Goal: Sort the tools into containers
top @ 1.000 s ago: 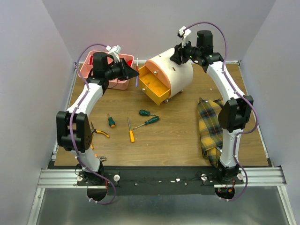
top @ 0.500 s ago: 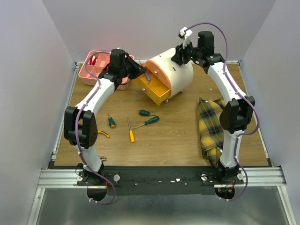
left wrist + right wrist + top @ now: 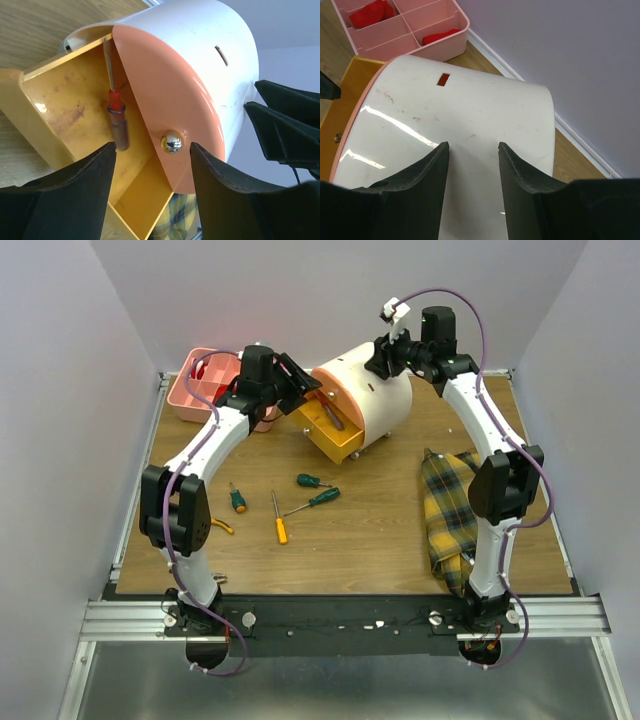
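Wood-grain table [image 3: 400,530], grey walls on three sides.

- **Cream drawer unit** [image 3: 375,390]: far edge, about centre. Its yellow drawer [image 3: 338,443] is pulled out toward the near left.
- **Dark-handled screwdriver** [image 3: 118,125]: now lying in that drawer. A second ago I carried it beside the pink tray [image 3: 185,400] at the far left corner. I judge one tool sorted.
- **My left hand** [image 3: 152,146]: over the drawer, fingers spread wide, empty.
- **My right hand** [image 3: 472,145]: fingers apart astride the unit's rounded top, gripping nothing. I cannot tell whether it touches.
- **Still loose**, left of centre toward the near edge:
  - two green-handled screwdrivers [image 3: 312,481]
  - a stubby green one [image 3: 237,499]
  - an orange-handled screwdriver [image 3: 279,520]
  - yellow-handled pliers [image 3: 215,525]
- **Plaid cloth** [image 3: 450,510]: by the right edge.
- **Room:** the orange drawer front [image 3: 165,90] and its knob sit just beside my left fingers, so lifting clear looks safest. Bare table lies between the drawer and the loose tools.
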Motion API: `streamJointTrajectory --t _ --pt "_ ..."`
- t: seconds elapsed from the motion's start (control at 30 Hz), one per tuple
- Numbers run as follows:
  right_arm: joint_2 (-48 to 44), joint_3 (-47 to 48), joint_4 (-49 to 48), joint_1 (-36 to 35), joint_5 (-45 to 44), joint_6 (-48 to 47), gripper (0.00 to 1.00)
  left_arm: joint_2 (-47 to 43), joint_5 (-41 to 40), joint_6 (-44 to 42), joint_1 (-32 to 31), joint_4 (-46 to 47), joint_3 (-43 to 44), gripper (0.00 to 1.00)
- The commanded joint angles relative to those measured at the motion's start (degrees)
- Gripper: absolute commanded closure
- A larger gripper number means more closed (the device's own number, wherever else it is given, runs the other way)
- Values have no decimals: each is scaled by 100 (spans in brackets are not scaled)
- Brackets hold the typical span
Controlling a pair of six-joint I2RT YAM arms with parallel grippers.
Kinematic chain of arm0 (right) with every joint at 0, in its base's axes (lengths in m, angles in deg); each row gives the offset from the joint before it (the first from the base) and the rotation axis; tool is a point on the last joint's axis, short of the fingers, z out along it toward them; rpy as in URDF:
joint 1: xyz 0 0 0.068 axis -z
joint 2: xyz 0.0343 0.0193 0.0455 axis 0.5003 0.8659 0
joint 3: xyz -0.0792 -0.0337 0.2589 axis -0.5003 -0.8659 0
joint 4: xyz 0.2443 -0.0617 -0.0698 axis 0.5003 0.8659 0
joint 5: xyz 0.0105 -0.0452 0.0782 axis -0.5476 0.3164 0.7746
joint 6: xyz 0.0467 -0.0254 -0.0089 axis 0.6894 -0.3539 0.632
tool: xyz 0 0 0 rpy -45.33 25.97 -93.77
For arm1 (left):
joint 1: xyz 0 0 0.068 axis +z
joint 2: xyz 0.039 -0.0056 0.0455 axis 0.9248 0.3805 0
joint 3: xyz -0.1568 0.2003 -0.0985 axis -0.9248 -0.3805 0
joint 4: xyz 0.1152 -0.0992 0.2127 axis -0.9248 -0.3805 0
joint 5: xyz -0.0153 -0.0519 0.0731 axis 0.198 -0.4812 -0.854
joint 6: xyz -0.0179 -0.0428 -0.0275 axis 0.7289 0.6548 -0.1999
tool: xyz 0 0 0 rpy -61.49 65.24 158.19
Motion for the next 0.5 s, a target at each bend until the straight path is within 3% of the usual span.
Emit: streamJointTrajectory --t 0.0,0.13,0.2,0.3,0.47 --pt "290 -178 949 -42 -356 -167 48 -389 8 -785 191 -30 159 30" --pt "316 -152 940 -42 -339 -167 48 -881 -26 -2408 508 -362 -122 30" --pt "334 -143 940 -33 -321 -158 48 -1223 -856 -2876 569 -1196 -454 30" --pt "387 -73 940 -42 -295 -123 48 -1497 -1186 -3358 605 -1944 -1060 32" --pt "466 -11 949 -42 -242 -53 48 -1586 -1757 -3678 596 -2375 -1791 40"
